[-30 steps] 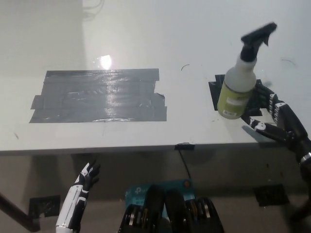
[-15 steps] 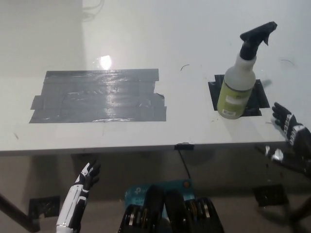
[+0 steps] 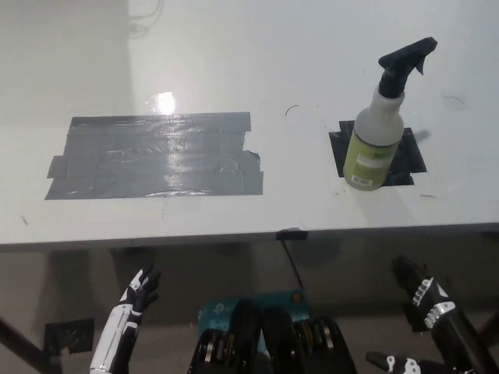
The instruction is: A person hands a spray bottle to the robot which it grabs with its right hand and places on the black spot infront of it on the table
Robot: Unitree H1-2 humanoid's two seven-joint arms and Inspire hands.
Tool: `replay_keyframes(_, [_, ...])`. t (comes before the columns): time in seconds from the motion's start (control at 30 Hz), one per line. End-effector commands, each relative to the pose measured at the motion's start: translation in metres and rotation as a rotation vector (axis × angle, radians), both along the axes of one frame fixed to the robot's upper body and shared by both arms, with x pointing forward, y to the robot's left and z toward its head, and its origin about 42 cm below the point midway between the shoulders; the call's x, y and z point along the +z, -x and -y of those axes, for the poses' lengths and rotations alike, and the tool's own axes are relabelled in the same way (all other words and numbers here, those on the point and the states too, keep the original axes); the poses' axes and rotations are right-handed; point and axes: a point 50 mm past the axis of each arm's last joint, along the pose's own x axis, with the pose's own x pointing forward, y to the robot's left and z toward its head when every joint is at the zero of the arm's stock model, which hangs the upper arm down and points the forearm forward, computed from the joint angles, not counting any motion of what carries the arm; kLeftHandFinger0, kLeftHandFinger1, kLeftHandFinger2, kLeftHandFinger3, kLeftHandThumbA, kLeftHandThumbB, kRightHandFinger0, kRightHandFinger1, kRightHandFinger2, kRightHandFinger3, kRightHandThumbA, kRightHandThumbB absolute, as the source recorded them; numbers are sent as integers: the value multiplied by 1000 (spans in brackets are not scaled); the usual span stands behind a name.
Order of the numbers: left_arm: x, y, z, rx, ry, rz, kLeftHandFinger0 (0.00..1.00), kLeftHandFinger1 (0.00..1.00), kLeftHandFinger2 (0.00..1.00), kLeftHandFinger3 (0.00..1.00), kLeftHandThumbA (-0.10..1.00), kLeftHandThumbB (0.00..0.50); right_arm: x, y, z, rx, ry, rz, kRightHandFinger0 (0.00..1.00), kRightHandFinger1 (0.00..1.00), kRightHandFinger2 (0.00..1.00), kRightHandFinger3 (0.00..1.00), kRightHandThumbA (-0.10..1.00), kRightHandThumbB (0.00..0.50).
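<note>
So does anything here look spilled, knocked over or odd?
Nothing spilled. The bottle stands upright on the black spot, both hands open below the table. Only the grey tape patch looks ragged.

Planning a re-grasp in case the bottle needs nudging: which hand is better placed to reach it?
Right hand: it hangs open below the table edge, on the spray bottle side. Left hand rests far across, lower left.
</note>
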Motion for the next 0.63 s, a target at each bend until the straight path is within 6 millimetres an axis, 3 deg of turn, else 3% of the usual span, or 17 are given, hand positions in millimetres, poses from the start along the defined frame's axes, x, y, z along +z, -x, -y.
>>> replay_keyframes(0.0, [12, -2, -1, -16, 30, 51, 1000, 1000, 1000, 1000, 1000, 51, -13, -11, 2, 22, 55, -2, 1000, 1000, 1000, 1000, 1000, 460])
replay_keyframes(0.27, [15, -1, -1, -19, 9, 57, 1000, 1000, 1000, 1000, 1000, 21, -29, -16, 9, 3, 79, -64, 1000, 1000, 1000, 1000, 1000, 433])
replay_keyframes(0.37, [15, -2, -1, -19, 12, 56, 1000, 1000, 1000, 1000, 1000, 32, -31, -18, 9, 10, 80, -76, 1000, 1000, 1000, 1000, 1000, 411])
replay_keyframes(0.6, [13, 0, -1, -18, 12, 46, 1000, 1000, 1000, 1000, 1000, 25, -33, -15, 10, 18, 89, -86, 1000, 1000, 1000, 1000, 1000, 414])
